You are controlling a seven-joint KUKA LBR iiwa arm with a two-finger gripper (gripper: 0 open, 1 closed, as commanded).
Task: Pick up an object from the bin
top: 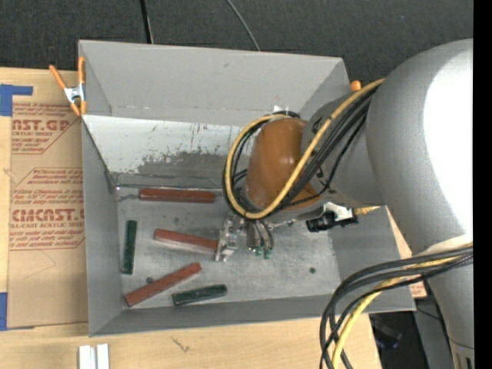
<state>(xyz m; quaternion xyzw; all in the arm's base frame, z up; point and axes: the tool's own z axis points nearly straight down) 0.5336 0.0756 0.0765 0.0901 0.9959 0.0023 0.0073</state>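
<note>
A large silver-grey robot arm (pixel 423 160) enters from the right and bends down into a grey metal bin (pixel 207 75) with sloping walls and a scuffed floor. An orange cover (pixel 277 160) sits on the arm's wrist, looped about by black and yellow cables (pixel 234 167). Five short sticks lie loose on the bin floor, all apart from one another. One red-brown stick (pixel 177 196) lies along the foot of the back wall, a second red-brown stick (pixel 184 241) lies in the middle, and a third red-brown stick (pixel 161 284) lies aslant near the front. A dark green stick (pixel 128 246) lies by the left wall, and another dark green stick (pixel 199 294) lies along the front. The gripper (pixel 244 248) is low over the middle of the floor, its fingers (pixel 227 244) spread apart with bare floor between them and nothing held. The viewer's-left finger is at the right end of the middle red-brown stick; whether they touch cannot be told.
</note>
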